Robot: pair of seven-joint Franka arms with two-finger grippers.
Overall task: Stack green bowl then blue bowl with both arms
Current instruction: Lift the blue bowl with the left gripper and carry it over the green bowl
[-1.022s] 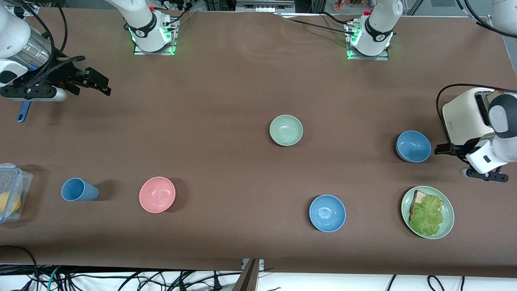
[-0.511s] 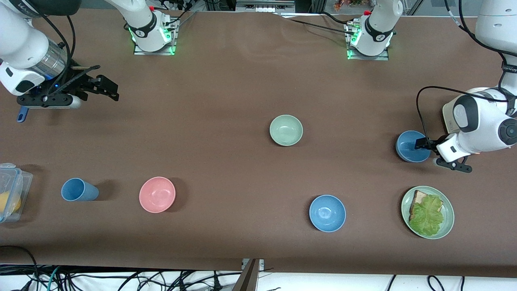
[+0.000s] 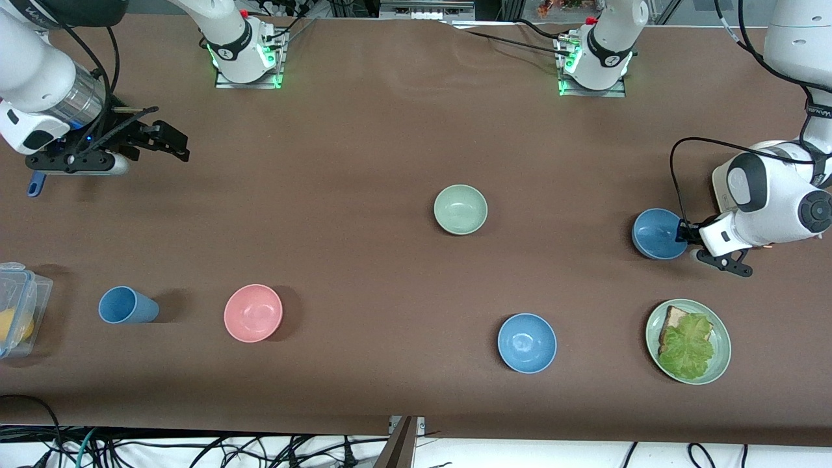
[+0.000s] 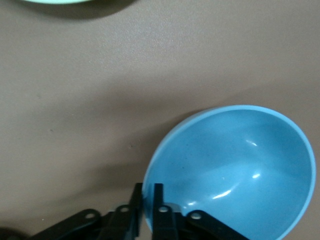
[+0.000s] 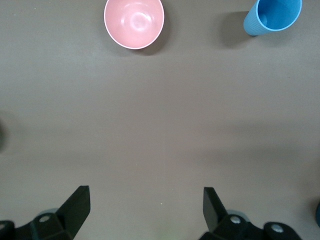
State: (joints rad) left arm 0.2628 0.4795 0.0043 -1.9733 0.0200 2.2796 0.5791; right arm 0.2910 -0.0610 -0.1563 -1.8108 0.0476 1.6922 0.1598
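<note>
The green bowl sits upright and alone at the middle of the table. A blue bowl lies toward the left arm's end; my left gripper is shut on its rim, one finger inside and one outside, as the left wrist view shows for the gripper and the bowl. A second blue bowl sits nearer the front camera than the green bowl. My right gripper hangs open and empty over bare table at the right arm's end, also seen in its wrist view.
A pink bowl and a blue cup stand toward the right arm's end, both also in the right wrist view, bowl and cup. A green plate holds bread and lettuce. A plastic container sits at the table's edge.
My left arm swung in from the table's end, closed on the blue bowl's rim and nudged it slightly toward the middle. My right gripper stayed almost in place.
</note>
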